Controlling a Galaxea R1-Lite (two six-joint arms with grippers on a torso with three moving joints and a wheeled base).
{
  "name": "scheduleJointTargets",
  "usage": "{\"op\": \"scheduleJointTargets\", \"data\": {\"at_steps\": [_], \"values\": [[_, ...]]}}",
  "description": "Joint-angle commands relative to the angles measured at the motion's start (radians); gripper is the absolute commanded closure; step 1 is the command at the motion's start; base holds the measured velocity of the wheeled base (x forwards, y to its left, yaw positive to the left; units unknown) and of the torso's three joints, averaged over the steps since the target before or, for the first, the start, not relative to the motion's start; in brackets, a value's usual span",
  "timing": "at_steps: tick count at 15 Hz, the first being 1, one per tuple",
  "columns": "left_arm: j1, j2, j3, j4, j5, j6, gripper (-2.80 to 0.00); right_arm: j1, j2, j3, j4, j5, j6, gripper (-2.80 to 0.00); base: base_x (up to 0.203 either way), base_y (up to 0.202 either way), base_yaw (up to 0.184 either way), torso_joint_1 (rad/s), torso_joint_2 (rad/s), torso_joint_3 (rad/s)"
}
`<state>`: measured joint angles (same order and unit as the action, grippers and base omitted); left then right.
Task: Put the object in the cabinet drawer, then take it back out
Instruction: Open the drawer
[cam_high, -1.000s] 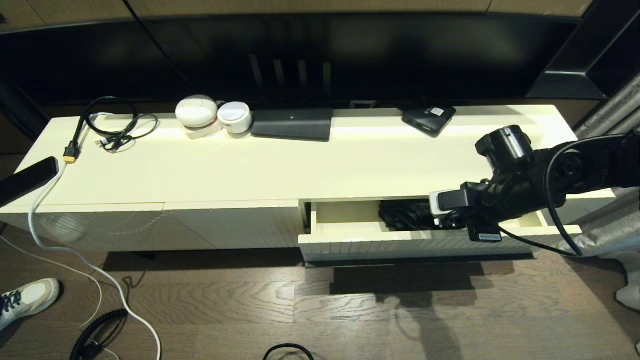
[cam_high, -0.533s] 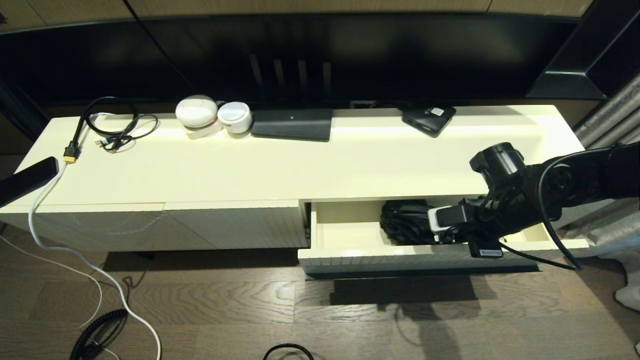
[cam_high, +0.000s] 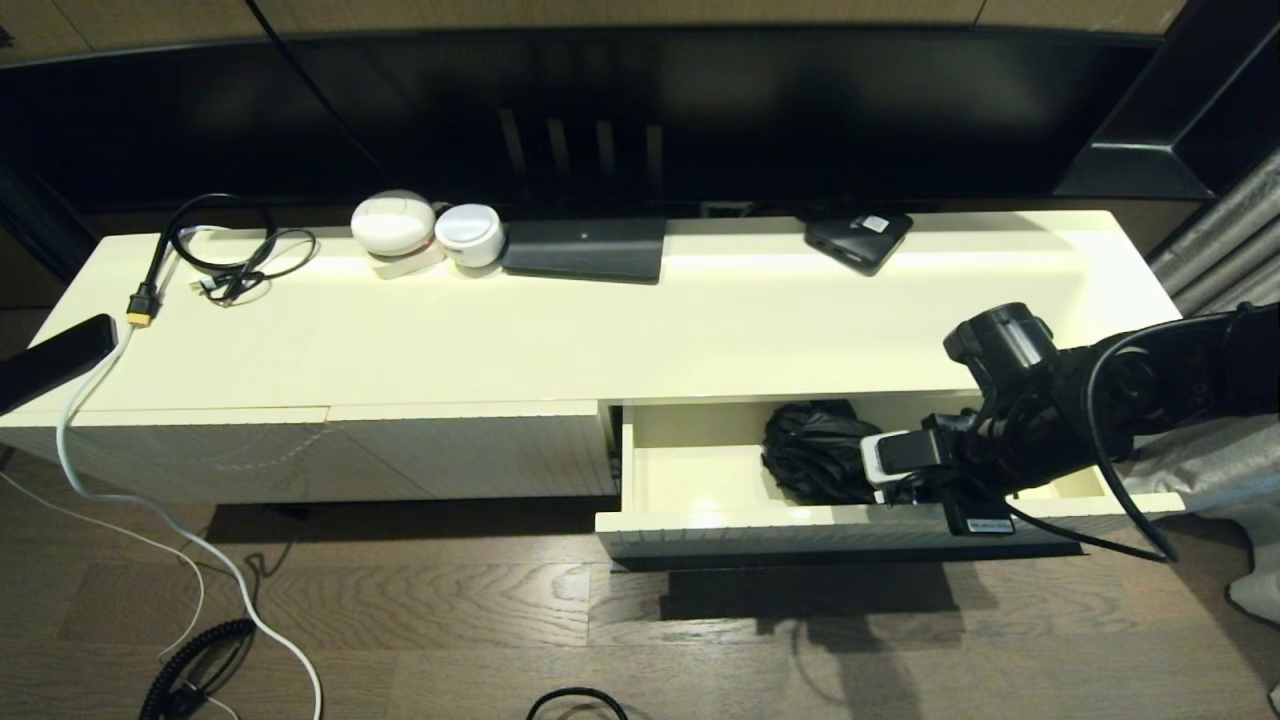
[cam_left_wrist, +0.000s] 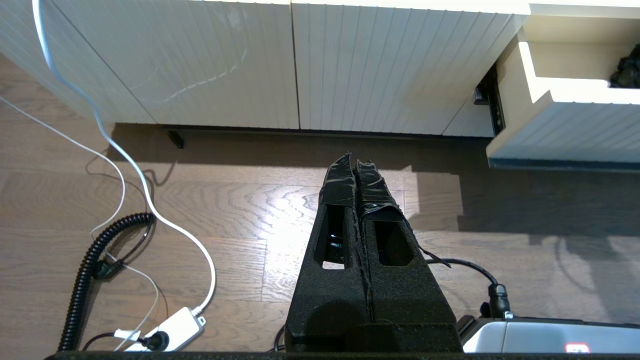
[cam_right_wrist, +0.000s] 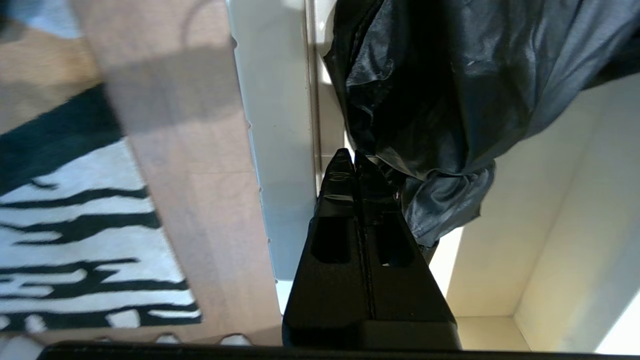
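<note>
Right arm reaching in from the right side, wrist bent downward, right gripper (cam_right_wrist: 354, 159) with both fingers pressed flat together, tips touching, left gripper (cam_left_wrist: 356, 162) parked low, its fingers likewise closed tight, pointing forward

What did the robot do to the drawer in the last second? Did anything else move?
The drawer slid further out of the cabinet toward the robot, drawn by the right pincer, which is shut just inside the drawer's front wall. The black umbrella rode along inside the drawer and more of it now shows. The left pincer stayed shut and parked over the floor; the things on the cabinet top did not move.
</note>
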<state>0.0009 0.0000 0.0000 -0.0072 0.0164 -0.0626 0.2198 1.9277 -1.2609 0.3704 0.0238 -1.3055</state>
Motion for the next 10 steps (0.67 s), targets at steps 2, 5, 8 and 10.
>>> {"op": "scheduleJointTargets", "data": {"at_steps": [2,5,8,10], "values": [[-0.001,0.0,0.0,0.0,0.0,0.0,0.0,0.0,-0.023,0.033,0.016,0.003,-0.011,0.0,0.0,0.0,0.0,0.0,0.0,0.0],[0.001,0.0,0.0,0.0,0.0,0.0,0.0,0.0,-0.045,0.08,0.016,0.005,-0.015,0.0,0.0,0.0,0.0,0.0,0.0,0.0],[0.001,0.0,0.0,0.0,0.0,0.0,0.0,0.019,-0.058,0.14,0.007,0.007,-0.011,0.0,0.0,0.0,0.0,0.0,0.0,0.0],[0.001,0.0,0.0,0.0,0.0,0.0,0.0,0.033,-0.063,0.174,0.002,0.007,-0.005,0.0,0.0,0.0,0.0,0.0,0.0,0.0]]}}
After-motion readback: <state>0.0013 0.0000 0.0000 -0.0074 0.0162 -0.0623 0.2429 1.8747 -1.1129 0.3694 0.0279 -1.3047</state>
